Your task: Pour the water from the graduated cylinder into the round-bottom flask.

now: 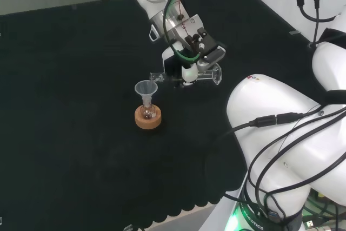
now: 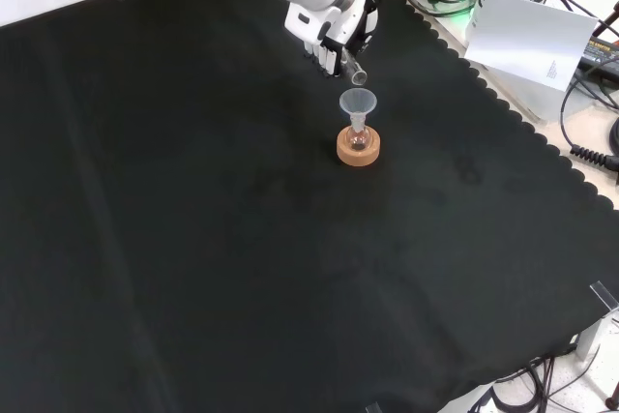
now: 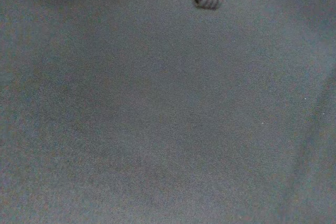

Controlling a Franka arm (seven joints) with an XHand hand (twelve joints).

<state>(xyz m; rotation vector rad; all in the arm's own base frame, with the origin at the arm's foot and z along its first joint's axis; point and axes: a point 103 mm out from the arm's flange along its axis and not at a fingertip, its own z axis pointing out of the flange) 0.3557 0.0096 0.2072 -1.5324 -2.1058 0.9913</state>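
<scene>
The clear cylinder (image 1: 184, 75) lies nearly level in the hand (image 1: 190, 72), whose fingers curl round it, its mouth just above the funnel (image 1: 146, 88). The funnel sits in the small flask (image 1: 147, 111) on its cork ring (image 1: 148, 118), mid-cloth (image 1: 70, 133).

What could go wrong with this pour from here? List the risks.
1. The cylinder, held tipped in the hand, has its mouth near the rim of the funnel, not clearly over it; water could land on the cloth.
2. The funnel sits loose in the small flask; a nudge might tip it.
3. The flask is small, so a fast pour could back up in the funnel.
</scene>
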